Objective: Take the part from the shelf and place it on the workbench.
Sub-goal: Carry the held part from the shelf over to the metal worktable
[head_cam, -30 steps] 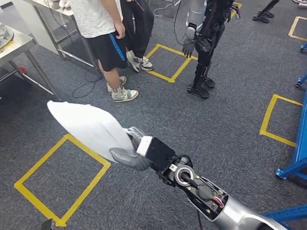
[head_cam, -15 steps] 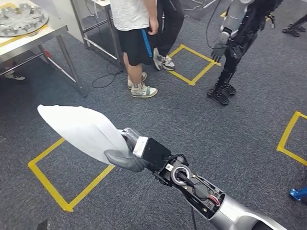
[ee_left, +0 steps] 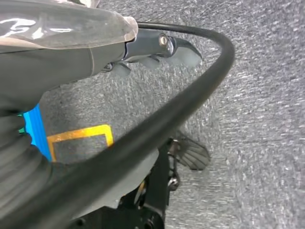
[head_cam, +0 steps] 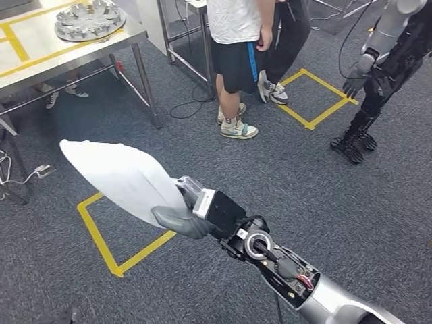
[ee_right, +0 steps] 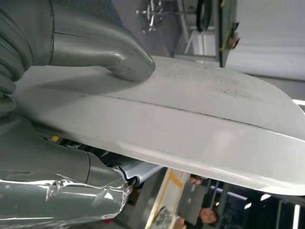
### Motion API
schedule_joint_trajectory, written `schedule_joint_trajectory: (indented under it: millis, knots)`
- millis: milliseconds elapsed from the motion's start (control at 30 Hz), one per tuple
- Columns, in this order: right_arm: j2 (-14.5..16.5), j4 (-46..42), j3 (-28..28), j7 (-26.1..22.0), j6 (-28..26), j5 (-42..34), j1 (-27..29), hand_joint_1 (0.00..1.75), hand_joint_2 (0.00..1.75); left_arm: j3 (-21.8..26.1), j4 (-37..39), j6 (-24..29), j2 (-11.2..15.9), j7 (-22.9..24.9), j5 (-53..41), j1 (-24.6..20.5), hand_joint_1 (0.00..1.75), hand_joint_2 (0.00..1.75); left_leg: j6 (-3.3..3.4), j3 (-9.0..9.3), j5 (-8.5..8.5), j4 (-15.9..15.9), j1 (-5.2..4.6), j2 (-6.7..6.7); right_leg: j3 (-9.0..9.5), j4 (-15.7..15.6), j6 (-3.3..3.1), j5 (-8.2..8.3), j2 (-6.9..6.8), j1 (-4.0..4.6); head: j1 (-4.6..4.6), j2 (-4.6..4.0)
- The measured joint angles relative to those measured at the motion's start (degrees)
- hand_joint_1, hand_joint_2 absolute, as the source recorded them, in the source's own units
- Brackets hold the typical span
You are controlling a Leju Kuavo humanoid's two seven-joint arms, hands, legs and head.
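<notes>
One white part (head_cam: 119, 177), a long curved panel tapering to a point at its left end, is held above the grey carpet (head_cam: 306, 182) in the head view, gripped at its right end by the right hand (head_cam: 184, 214), whose thumb lies along the near edge while the silver right arm (head_cam: 285, 270) runs in from the lower right. Below the part a square of yellow floor tape (head_cam: 109, 253) marks the carpet. At far left stands the workbench (head_cam: 46, 57), a steel-topped table with yellow lines on its surface and a round metal disc (head_cam: 89, 19) resting on it; the part is well apart from it, not yet over the top. Beyond the bench, at centre far, a person (head_cam: 237, 40) in a white shirt and dark shorts stands on the carpet, and a second humanoid robot (head_cam: 387, 61) stands at far right beside another yellow square. In the left wrist view, the left hand (ee_left: 158, 47) hangs over the carpet with its fingers extended and holds nothing; a black cable (ee_left: 172, 114) arcs across the picture. In the right wrist view, the thumb (ee_right: 107, 55) presses on one broad face of the part (ee_right: 201, 124) and the fingers (ee_right: 65, 167) close on the opposite face, clamping the panel.
</notes>
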Motion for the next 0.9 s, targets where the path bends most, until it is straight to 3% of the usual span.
schedule_joint_trajectory:
  millis: [67, 100, 133, 200, 267, 300, 367, 400, 467, 533, 567, 600, 633, 667, 700, 767, 833, 900]
  knots:
    - [0.0, 0.1, 0.0, 0.2, -0.1, 0.0, 0.0, 1.71, 1.75, 0.2, 0.0, -0.3, 0.0, -0.3, -0.2, -0.2, 0.00, 1.75, -0.50, -3.78, -3.32, 7.8, 0.18, 1.62, -0.17, 0.0, -0.14, 0.05, -1.61, 0.08, -0.76, 0.00]
    - [0.0, 0.2, 0.0, 0.3, -0.2, 0.0, 0.2, 1.71, 1.75, 0.2, 0.0, -0.5, 0.0, -0.5, -0.3, -0.1, 0.00, 1.75, -0.72, -4.74, -3.73, 9.8, 0.30, 1.92, -0.22, 0.0, -0.12, 0.02, -2.36, 0.10, -1.05, 0.00]
    - [0.0, 0.2, 0.0, 0.4, -0.3, 0.1, 0.3, 1.71, 1.75, 0.3, 0.0, -0.6, 0.0, -0.6, -0.4, -0.1, 0.00, 1.75, -0.91, -4.49, -3.05, 9.5, 0.43, 2.16, -0.25, 0.0, -0.06, -0.03, -3.05, 0.09, -1.32, 0.00]
    - [0.0, 0.2, -0.1, 0.6, -0.5, 0.2, 0.4, 1.71, 1.75, 0.4, 0.0, -0.7, 0.1, -0.7, -0.6, 0.0, 0.00, 1.75, -1.09, -0.47, 0.50, 2.5, 0.66, 3.40, -0.21, 0.2, 0.28, -0.28, -4.24, 0.09, -1.93, 0.00]
    - [0.0, 0.2, -0.2, 0.7, -0.8, 0.5, 0.4, 1.71, 1.75, 0.4, 0.0, -0.9, 0.2, -0.7, -0.8, -0.1, 0.00, 1.75, -0.69, 3.64, 2.83, -4.9, 0.52, 5.48, -0.18, 0.5, 0.88, -0.75, -5.17, 0.44, -2.50, 0.00]
    - [0.0, 0.2, -0.3, 0.7, -0.8, 0.6, 0.4, 1.71, 1.75, 0.5, 0.0, -0.9, 0.2, -0.8, -0.8, -0.1, 0.00, 1.75, -0.26, 4.48, 3.08, -6.5, 0.37, 6.03, -0.11, 0.7, 1.19, -0.95, -5.56, 0.61, -2.53, 0.00]
    - [0.0, 0.2, -0.3, 0.9, -0.9, 0.7, 0.4, 1.71, 1.75, 0.5, 0.0, -0.9, 0.2, -0.8, -0.9, 0.0, 0.00, 1.75, 0.75, 4.43, 3.00, -6.8, 0.18, 5.21, 0.15, 0.7, 1.80, -1.21, -6.35, 0.72, -2.28, 0.00]
    - [0.0, 0.2, -0.3, 1.0, -1.0, 0.8, 0.4, 1.71, 1.75, 0.5, 0.0, -0.9, 0.2, -0.8, -0.9, 0.0, 0.00, 1.75, 1.14, 4.44, 3.02, -6.8, 0.22, 4.74, 0.14, 0.8, 2.17, -1.53, -6.21, 0.62, -2.09, 0.00]
    - [0.0, 0.1, -0.4, 1.1, -1.1, 1.0, 0.4, 1.71, 1.75, 0.5, 0.0, -0.9, 0.2, -0.8, -1.0, 0.0, 0.00, 1.75, 1.90, 4.55, 3.17, -7.0, 0.42, 3.79, -1.00, 3.8, 2.78, -3.79, -4.23, 0.38, -1.70, 0.00]
    - [-0.1, 0.0, -0.4, 1.2, -1.2, 1.1, 0.6, 1.71, 1.75, 0.5, 0.0, -0.9, 0.2, -0.7, -1.1, -0.1, 0.00, 1.75, 2.40, 4.55, 3.23, -7.1, 0.34, 2.87, -4.30, 11.5, 3.02, -7.80, -1.76, 0.24, -0.97, 0.00]
    - [-0.2, 0.0, -0.4, 1.3, -1.3, 1.2, 0.8, 1.71, 1.75, 0.5, 0.0, -0.9, 0.2, -0.7, -1.2, -0.1, 0.00, 1.75, 2.52, 4.52, 3.23, -7.1, 0.23, 2.28, -6.21, 15.7, 3.01, -9.41, -1.28, 0.22, -0.67, 0.00]
    - [-0.3, 0.0, -0.4, 1.5, -1.3, 1.3, 1.1, 1.71, 1.75, 0.5, 0.0, -0.9, 0.2, -0.7, -1.3, -0.1, 0.00, 1.75, 2.58, 4.51, 3.24, -7.1, 0.12, 1.61, -7.53, 18.4, 2.95, -10.03, -1.09, 0.22, -0.45, 0.00]
    - [-0.4, 0.0, -0.4, 1.6, -1.3, 1.3, 1.3, 1.71, 1.75, 0.5, 0.0, -0.9, 0.2, -0.7, -1.4, 0.0, 0.00, 1.75, 2.59, 4.53, 3.24, -7.0, 0.03, 0.88, -7.89, 18.9, 2.81, -9.50, -0.99, 0.21, -0.28, 0.00]
    - [-0.5, -0.1, -0.4, 1.8, -1.4, 1.4, 1.5, 1.71, 1.75, 0.5, 0.0, -1.0, 0.2, -0.7, -1.5, 0.0, 0.00, 1.75, 2.59, 4.59, 3.25, -7.0, -0.04, 0.13, -7.12, 17.0, 2.57, -7.83, -0.83, 0.22, -0.11, 0.00]
    - [-0.5, -0.2, -0.4, 1.8, -1.4, 1.4, 1.5, 1.71, 1.75, 0.5, 0.0, -1.0, 0.2, -0.7, -1.5, 0.0, 0.00, 1.75, 2.58, 4.69, 3.25, -7.0, -0.09, -0.57, -5.47, 13.2, 2.24, -5.46, -0.26, 0.25, 0.10, 0.00]
    - [-0.6, -0.6, -0.5, 2.0, -1.5, 1.4, 1.5, 1.71, 1.75, 0.5, 0.0, -1.1, 0.1, -0.7, -1.6, -0.1, 0.00, 1.75, 2.37, 4.62, 3.35, -6.9, -0.10, -1.85, -2.06, 5.2, 1.37, -1.84, 2.47, 0.28, 0.33, 0.00]
    - [-0.6, -0.8, -0.6, 2.3, -1.5, 1.6, 1.6, 1.71, 1.75, 0.5, 0.0, -1.3, 0.1, -0.7, -1.7, -0.1, 0.00, 1.75, 1.76, 4.06, 3.70, -6.9, 0.18, -2.94, -0.53, 1.7, 0.86, -1.07, 4.04, 0.48, 0.50, 0.00]
    - [-0.7, -1.2, -0.7, 2.7, -1.5, 1.7, 1.6, 1.71, 1.75, 0.5, 0.0, -1.5, 0.2, -0.7, -1.8, 0.1, 0.00, 1.75, 0.95, 3.60, 4.13, -7.1, 0.32, -3.79, -0.02, 0.7, 0.65, -0.84, 2.92, 0.38, 0.79, 0.00]
